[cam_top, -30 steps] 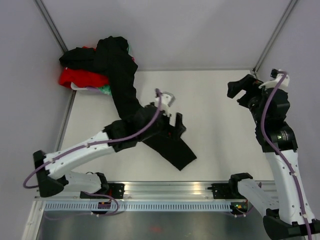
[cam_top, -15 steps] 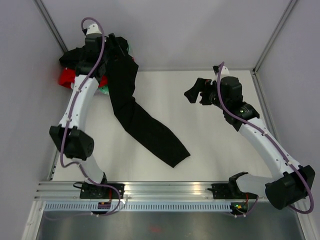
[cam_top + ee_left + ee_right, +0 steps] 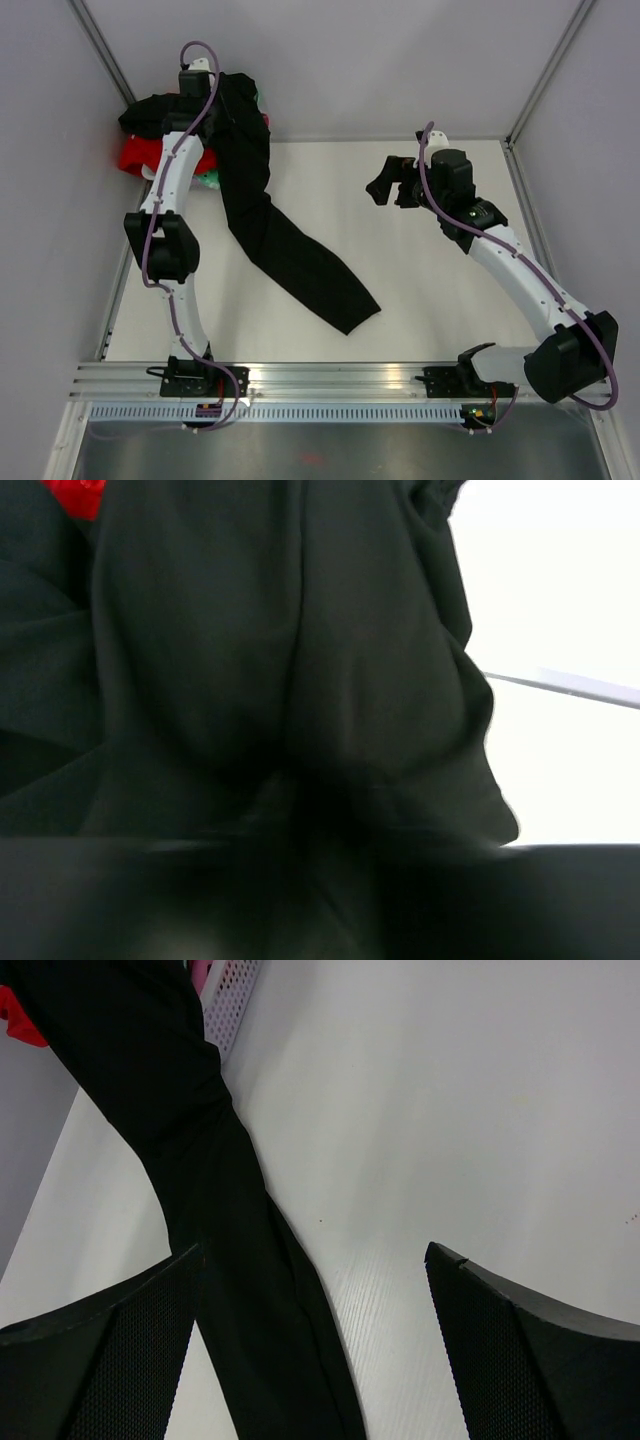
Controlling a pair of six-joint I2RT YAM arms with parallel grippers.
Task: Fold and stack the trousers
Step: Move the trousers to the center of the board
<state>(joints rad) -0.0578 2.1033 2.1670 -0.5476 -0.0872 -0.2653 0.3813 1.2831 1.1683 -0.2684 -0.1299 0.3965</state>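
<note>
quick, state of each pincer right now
Left pincer: cannot tell, the trousers fill its wrist view and hide the fingers.
Right pincer: open, holding nothing.

We see the white desk (image 3: 430,300) carrying the black trousers (image 3: 290,260): one leg lies flat, stretched diagonally from the far-left corner toward the near middle.

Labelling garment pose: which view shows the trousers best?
Top external: the trousers show nearly whole, from the far-left clothes pile to the leg end. Left wrist shows only blurred black fabric up close; right wrist shows part of one leg.
</note>
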